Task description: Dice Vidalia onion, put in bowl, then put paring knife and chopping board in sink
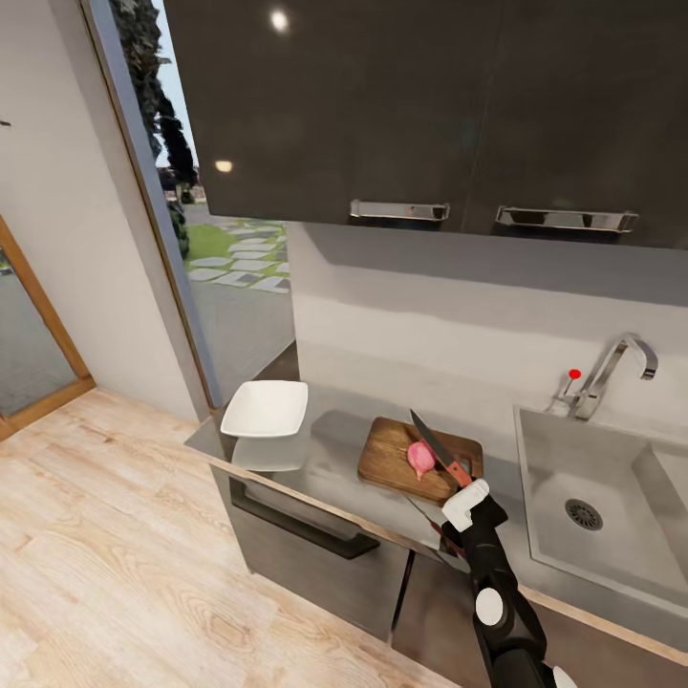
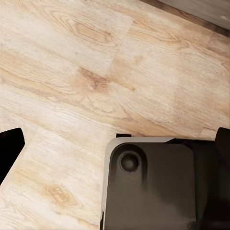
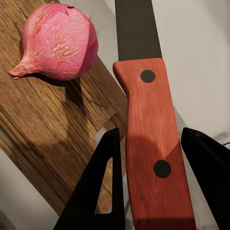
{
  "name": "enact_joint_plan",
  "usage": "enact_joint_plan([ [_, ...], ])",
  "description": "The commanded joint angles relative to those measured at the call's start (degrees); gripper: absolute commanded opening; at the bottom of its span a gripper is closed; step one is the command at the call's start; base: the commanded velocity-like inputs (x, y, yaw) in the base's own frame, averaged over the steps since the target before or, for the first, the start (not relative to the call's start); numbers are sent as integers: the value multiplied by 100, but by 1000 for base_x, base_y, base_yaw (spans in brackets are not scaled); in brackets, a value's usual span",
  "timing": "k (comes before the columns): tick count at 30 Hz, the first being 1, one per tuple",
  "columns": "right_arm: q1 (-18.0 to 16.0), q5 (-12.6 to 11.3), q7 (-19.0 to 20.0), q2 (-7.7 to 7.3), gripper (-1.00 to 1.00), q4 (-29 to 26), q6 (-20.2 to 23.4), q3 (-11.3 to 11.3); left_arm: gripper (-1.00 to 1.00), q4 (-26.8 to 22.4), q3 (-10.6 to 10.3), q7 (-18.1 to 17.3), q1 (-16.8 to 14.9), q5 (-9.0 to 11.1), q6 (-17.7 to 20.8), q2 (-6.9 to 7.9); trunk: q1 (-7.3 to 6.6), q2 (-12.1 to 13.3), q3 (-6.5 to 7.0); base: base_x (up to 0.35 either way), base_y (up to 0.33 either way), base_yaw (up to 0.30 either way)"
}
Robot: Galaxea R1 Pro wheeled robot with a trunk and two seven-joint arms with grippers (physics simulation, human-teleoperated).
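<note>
Grey countertop [image 1: 325, 468] w/ board [image 1: 392, 459], onion [image 1: 420, 459]; right hand [image 3: 148, 191] grips paring knife [image 3: 148, 139]; left hand's state unclear.

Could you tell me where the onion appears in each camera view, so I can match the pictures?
Head view: the onion lies on the chopping board, lower centre, beside the knife.
Right wrist view: the onion is in the top left corner, on the board.
Left wrist view: wooden floor here, no onion.
Shared landmark: the knife's red handle, held in the right hand.
</note>
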Motion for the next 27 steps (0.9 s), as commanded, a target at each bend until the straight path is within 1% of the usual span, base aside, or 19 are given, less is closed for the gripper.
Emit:
enact_joint_plan([
  [1,-3,59,11,5,-100,-7,20,-4,100,-7,-42,51,-1,44,-14,10,4,-12,-13,2,0,0],
  [11,-3,58,13,5,-100,-7,20,-5,100,-7,-42,46,-1,44,-14,10,4,-12,-44,0,0,0],
  [27,-3,58,13,5,-100,-7,20,-6,100,-7,-42,50,-1,44,-14,10,4,-12,-145,0,0,0],
])
